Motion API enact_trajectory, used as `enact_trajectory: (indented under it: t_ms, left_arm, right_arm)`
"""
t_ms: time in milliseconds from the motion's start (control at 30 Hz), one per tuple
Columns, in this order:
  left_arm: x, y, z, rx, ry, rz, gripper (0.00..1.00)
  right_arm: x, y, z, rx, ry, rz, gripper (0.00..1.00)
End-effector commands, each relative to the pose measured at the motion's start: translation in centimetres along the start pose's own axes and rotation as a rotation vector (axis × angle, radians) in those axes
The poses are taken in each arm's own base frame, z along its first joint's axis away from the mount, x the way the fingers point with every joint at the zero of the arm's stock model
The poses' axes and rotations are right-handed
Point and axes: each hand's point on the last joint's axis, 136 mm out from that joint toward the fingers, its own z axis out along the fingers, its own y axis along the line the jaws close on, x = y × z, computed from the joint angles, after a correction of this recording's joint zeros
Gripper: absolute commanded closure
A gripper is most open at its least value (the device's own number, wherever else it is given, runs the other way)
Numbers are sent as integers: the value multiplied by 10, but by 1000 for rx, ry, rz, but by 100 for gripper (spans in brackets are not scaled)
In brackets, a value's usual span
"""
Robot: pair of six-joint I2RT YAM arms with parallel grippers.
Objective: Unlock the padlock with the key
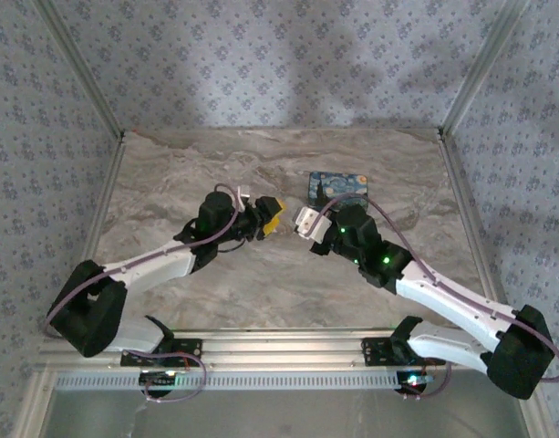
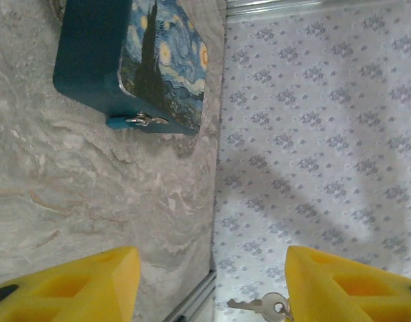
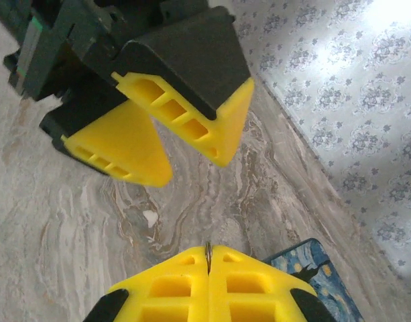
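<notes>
My right gripper (image 3: 208, 253) clamps the key (image 2: 259, 306); the left gripper (image 2: 212, 268) has its jaws apart. I judge the padlock (image 1: 338, 185) untouched; insertion and turning remain.

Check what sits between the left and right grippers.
Nothing. In the right wrist view the open left gripper faces the shut right gripper across a gap, with bare marble table showing behind that stretch.

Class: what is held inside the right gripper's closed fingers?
A thin metal edge pokes from the seam of the right gripper; the left wrist view shows that it is a key.
</notes>
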Motion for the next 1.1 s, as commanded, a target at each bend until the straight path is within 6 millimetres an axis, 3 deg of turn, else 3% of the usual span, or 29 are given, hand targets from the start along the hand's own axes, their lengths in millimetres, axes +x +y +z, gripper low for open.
enact_trajectory:
  t_ms: [0,267,533,867,1067]
  left_arm:
    - [-6,-19,0,113,-25,-115,38]
    - [-2,-19,4,137,-8,-199,28]
    - [3,-22,12,167,20,-228,24]
    - [7,-26,19,179,39,-225,23]
    - [3,-25,16,183,14,-225,32]
  right_arm:
    - [-10,-1,6,-1,-61,67,100]
    - [-16,3,24,-13,-96,96,100]
    - [-25,7,39,-36,-124,112,100]
    - [-30,11,45,-55,-139,124,100]
    - [-23,15,44,-62,-120,129,100]
